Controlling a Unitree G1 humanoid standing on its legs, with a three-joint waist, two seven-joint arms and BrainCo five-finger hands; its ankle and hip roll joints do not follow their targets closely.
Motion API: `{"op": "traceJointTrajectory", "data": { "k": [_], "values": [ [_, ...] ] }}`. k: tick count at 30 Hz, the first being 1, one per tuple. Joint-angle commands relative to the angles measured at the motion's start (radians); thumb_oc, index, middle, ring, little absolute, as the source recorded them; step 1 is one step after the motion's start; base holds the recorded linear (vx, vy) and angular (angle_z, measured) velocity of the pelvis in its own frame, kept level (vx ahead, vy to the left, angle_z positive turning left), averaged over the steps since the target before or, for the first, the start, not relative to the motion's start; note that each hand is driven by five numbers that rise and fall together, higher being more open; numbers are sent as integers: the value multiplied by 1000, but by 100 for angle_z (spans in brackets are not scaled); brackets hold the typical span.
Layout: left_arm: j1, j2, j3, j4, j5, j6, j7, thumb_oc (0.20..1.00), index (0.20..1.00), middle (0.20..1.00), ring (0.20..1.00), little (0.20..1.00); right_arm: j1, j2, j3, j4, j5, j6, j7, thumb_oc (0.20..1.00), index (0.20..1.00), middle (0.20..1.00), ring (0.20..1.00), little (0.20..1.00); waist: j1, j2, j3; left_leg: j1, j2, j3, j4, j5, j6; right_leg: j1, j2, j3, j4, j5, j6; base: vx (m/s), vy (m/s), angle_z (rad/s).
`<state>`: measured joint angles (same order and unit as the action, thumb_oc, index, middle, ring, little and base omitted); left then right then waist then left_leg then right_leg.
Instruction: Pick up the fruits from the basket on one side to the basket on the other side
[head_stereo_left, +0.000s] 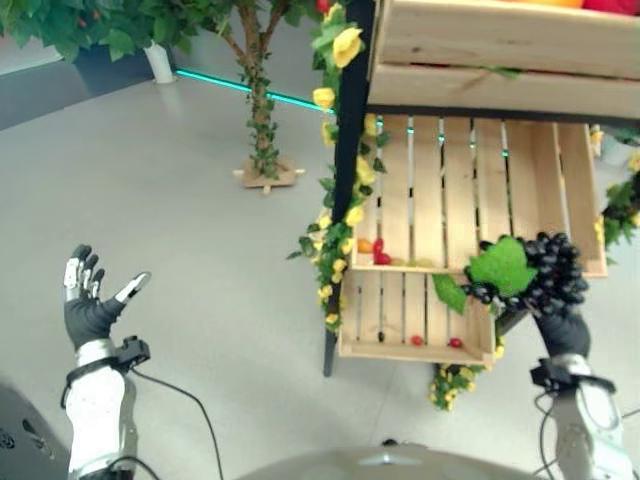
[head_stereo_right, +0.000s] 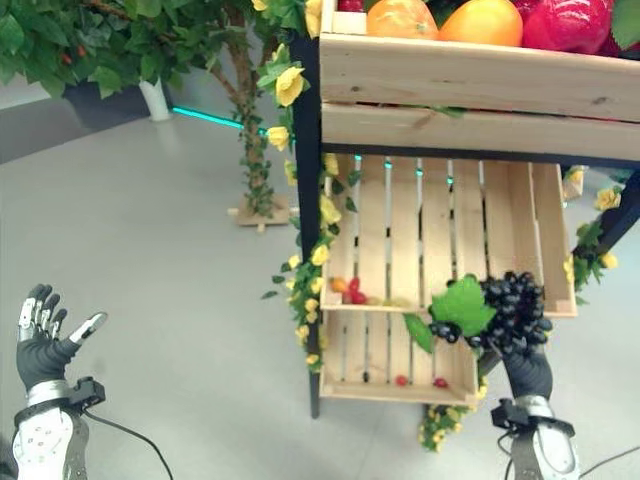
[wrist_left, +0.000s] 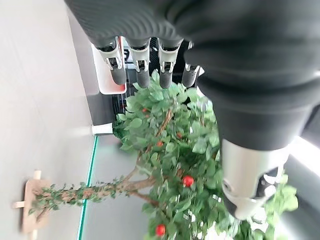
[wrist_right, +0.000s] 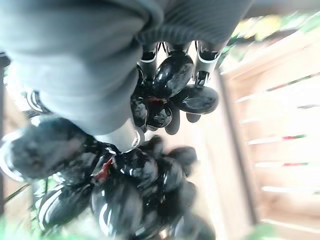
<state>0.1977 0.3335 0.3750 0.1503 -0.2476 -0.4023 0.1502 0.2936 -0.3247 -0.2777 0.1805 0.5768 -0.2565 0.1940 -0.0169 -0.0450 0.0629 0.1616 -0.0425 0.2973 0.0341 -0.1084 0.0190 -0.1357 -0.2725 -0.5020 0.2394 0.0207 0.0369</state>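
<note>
Bright, even light; soft shadows; the right wrist view is blurred.

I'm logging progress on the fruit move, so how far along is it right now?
Nothing shows as delivered yet. In hand: the right hand is closed on a bunch of black grapes, held in front of the wooden crates. The left hand is open and empty. Left: placing the grapes, plus small fruits lying in the crates.

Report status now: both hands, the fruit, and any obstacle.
Right hand shut on black grape bunch, held before the wooden crates. Left hand open, empty, off to the side. Nothing blocking.
</note>
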Motion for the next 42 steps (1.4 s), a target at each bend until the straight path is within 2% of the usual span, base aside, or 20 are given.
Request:
{"op": "traceJointTrajectory", "data": {
  "k": [1,15,31,35,38,39,42],
  "values": [
    [6,19,35,-41,51,-42,12,1000,1000,1000,1000,1000,-20,0,-6,29,-32,-18,11,200,200,200,200,200,-30,-9,1,-54,-62,-59,96,-113,18,68,-77,-18,-64,94,141,-9,-15,-6],
    [4,8,28,-34,44,-43,17,1000,1000,1000,1000,1000,21,-9,46,85,-96,-4,32,200,200,200,200,200,-43,-19,25,-59,-51,-41,118,-124,17,52,-83,-12,-37,90,139,4,-2,0],
    [-12,28,-12,-32,34,-43,18,1000,1000,1000,1000,1000,-53,-9,120,130,-117,-10,4,200,200,200,200,200,-26,-23,48,-75,-29,-43,166,-151,18,38,-82,-17,6,56,126,1,0,0],
    [-24,37,-36,-27,16,-50,21,1000,1000,1000,1000,1000,-112,-12,158,152,-124,-14,-19,200,200,200,200,200,-10,-20,73,-97,-15,-33,220,-175,20,18,-95,-21,48,37,119,11,-5,3],
    [-48,49,-67,-21,-7,-59,29,1000,1000,1000,1000,1000,-191,-18,191,182,-127,-24,-58,200,200,200,200,200,7,-17,117,-153,0,-21,307,-205,17,-19,-111,-19,101,20,113,-66,-18,0],
    [-62,57,-93,-39,-27,-68,30,1000,1000,1000,1000,1000,-248,-29,218,204,-144,-33,-95,200,200,200,200,200,21,-11,155,-198,10,-16,367,-223,16,-47,-119,-17,129,8,106,-125,-28,2],
    [-76,64,-115,-56,-34,-81,38,1000,1000,1000,1000,1000,-314,-34,242,227,-150,-43,-128,200,200,200,200,200,34,-4,190,-256,24,-11,429,-242,14,-89,-123,-12,160,-8,98,-111,-33,-8]
  ]
}}
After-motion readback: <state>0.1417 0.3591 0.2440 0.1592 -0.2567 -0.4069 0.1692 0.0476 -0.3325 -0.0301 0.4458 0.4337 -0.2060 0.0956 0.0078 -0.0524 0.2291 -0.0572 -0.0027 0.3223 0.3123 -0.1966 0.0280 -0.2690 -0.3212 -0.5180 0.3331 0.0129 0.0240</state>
